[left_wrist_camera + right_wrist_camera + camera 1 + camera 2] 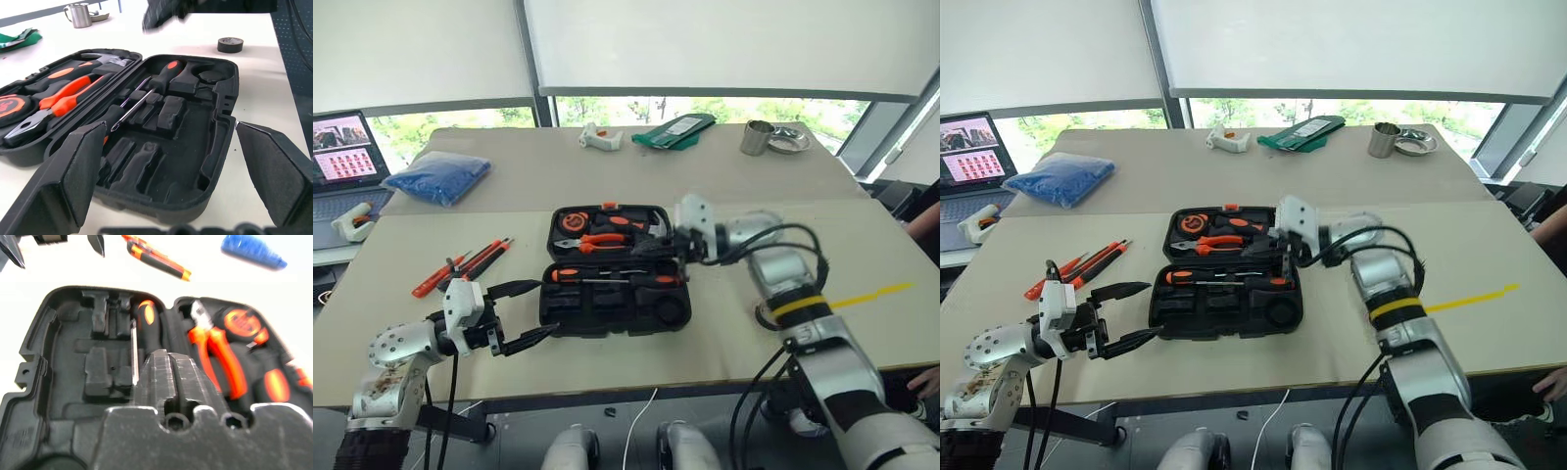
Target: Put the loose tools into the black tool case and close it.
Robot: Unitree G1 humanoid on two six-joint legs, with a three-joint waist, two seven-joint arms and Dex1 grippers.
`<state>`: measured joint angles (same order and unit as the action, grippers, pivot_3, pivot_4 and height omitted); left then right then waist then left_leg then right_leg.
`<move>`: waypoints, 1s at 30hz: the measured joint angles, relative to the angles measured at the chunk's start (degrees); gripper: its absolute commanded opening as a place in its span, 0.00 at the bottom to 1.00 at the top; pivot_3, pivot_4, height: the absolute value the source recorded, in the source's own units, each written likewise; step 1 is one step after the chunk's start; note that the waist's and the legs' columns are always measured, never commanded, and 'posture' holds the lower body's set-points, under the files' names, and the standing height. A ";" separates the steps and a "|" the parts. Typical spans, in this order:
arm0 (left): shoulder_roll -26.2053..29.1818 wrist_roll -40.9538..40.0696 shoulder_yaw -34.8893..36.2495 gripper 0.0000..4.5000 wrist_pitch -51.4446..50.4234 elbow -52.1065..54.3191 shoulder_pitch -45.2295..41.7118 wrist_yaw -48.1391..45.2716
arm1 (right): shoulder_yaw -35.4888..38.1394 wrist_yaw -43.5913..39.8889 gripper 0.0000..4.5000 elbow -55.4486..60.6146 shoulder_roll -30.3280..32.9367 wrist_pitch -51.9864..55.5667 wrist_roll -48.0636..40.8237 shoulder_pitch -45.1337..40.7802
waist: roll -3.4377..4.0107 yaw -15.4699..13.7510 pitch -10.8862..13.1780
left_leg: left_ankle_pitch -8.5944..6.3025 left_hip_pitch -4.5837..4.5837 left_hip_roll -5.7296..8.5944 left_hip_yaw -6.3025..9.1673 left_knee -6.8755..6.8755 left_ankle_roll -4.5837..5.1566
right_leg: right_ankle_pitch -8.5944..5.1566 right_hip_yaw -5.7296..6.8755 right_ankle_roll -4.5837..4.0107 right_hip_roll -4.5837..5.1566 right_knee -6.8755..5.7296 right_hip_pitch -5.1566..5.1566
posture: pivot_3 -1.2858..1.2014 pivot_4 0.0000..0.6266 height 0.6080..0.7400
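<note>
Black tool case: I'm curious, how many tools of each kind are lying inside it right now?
Screwdrivers: 2
Pliers: 1
Hammer: 1
Tape measure: 1
Total that can be made out: 5

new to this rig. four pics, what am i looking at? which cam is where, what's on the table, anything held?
It is a two-armed humanoid robot. Two pictures come from its head camera looking down; the other two from a camera on each wrist. On the table lies an open black tool case already holding pliers and a screwdriver. Loose tools lie to its left, a tape ring on its other side, a blue bag farther back. The left end effector is open beside the case; the right end effector is shut above it, holding nothing.
</note>
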<state>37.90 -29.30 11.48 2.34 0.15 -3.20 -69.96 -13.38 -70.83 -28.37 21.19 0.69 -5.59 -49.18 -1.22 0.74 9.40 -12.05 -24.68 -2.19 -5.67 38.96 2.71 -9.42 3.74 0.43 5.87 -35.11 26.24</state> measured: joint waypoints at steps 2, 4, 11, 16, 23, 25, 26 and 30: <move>0.00 -0.02 0.00 1.00 -0.04 -0.01 0.01 -0.02 | -1.12 0.91 0.01 0.14 -0.73 0.01 0.96 0.07 | 0.00 0.04 0.00 | 0.00 0.01 0.00 0.00 0.00 0.00 | 0.00 0.00 0.00 -0.01 0.00 0.00 | 0.52 0.24 1.00; 0.01 -0.03 0.00 1.00 -0.11 -0.01 -0.02 -0.01 | -2.24 1.93 0.01 -0.08 -2.13 0.03 2.23 0.31 | 0.00 0.06 0.00 | 0.00 0.01 -0.03 0.01 -0.01 -0.01 | -0.01 0.00 -0.01 -0.05 0.00 0.01 | 0.52 0.24 1.00; 0.52 0.01 0.09 1.00 -0.23 0.76 1.00 0.56 | -4.59 3.51 0.01 -5.15 -2.86 -3.72 5.02 1.72 | 0.00 0.05 0.00 | 0.00 0.03 -0.03 -0.02 -0.01 -0.01 | -0.04 -0.01 -0.07 -0.06 0.02 -0.02 | 0.52 0.24 1.00; 0.84 0.01 0.38 1.00 -0.63 1.69 2.13 1.40 | -5.26 4.11 0.01 -7.20 -3.12 -5.21 5.67 1.34 | 0.00 -0.02 -0.01 | 0.03 0.15 -0.07 0.00 -0.01 -0.07 | -0.18 -0.01 -0.31 -0.07 0.00 -0.09 | 0.52 0.24 1.00; 1.22 0.01 0.73 1.00 -2.29 3.74 2.31 2.89 | -5.28 5.12 0.01 -9.43 -4.86 -0.12 5.97 -0.39 | -0.01 0.04 -0.04 | -0.16 0.43 -0.38 -0.15 0.00 -0.63 | -0.10 -0.01 -0.48 -0.24 -0.02 -0.21 | 0.52 0.24 1.00; 1.22 0.00 0.73 1.00 -2.87 4.56 2.31 3.34 | -5.29 5.10 0.01 -9.46 -5.00 1.79 5.98 -1.01 | -0.01 -0.01 -0.05 | -0.14 0.46 -0.46 -0.17 -0.01 -0.68 | -0.07 -0.01 -0.54 -0.31 -0.03 -0.20 | 0.52 0.24 1.00; 1.22 -0.01 0.73 1.00 -3.39 5.15 2.31 3.68 | -5.24 5.10 0.01 -9.31 -5.01 1.99 5.96 -1.01 | -0.01 -0.06 -0.05 | -0.14 0.46 -0.50 -0.17 -0.01 -0.70 | -0.06 0.00 -0.55 -0.34 -0.04 -0.20 | 0.52 0.24 1.00; 1.22 -0.09 0.91 1.00 -4.78 7.40 2.39 5.03 | -3.13 4.80 0.01 -8.14 -5.10 -0.78 3.89 1.17 | 0.00 -0.13 -0.04 | -0.14 0.36 -0.54 -0.26 -0.01 -0.74 | -0.06 -0.01 -0.55 -0.37 -0.03 -0.10 | 0.52 0.24 1.00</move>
<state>39.12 -29.39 12.39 -2.45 7.55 -0.81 -64.93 -16.51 -66.03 -36.51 16.10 -0.10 -1.70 -48.00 -1.22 0.61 9.35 -12.18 -24.31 -2.74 -5.93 38.95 1.97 -9.48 3.72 -0.12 5.50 -35.13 26.13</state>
